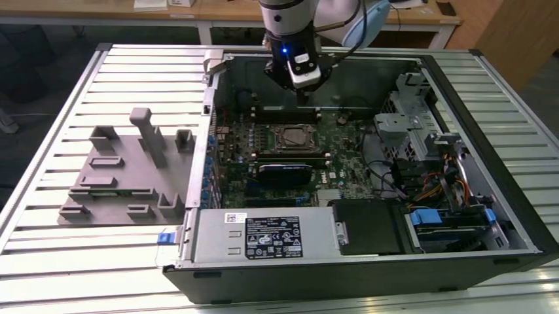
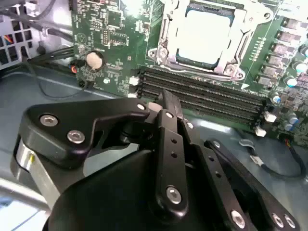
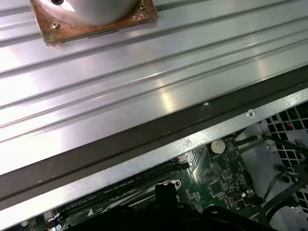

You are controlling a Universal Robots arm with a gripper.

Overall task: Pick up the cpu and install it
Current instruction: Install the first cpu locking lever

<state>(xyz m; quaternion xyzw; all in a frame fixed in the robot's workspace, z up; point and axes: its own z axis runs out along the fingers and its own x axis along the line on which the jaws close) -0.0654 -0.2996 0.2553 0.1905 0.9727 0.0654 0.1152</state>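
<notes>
The cpu [image 2: 204,33] is a pale, shiny square lying flat inside the metal socket frame [image 2: 166,45] on the green motherboard; in the exterior view the cpu [image 1: 292,136] sits mid-board inside the open computer case [image 1: 201,131]. My gripper [image 1: 303,98] hangs above the board near the case's far wall, apart from the socket. In the second wrist view my gripper [image 2: 163,98] has its black links drawn together to a narrow tip over the memory slots [image 2: 202,94], with nothing seen in it. The first wrist view catches the gripper [image 3: 166,190] above the board's edge.
A grey fixture with upright blocks [image 1: 122,176] stands on the slatted table at the exterior view's left. Inside the case are a power supply [image 1: 262,239], a drive cage [image 1: 419,131] and loose cables [image 1: 393,176]. The arm's mounting plate [image 3: 91,21] sits beyond the case wall.
</notes>
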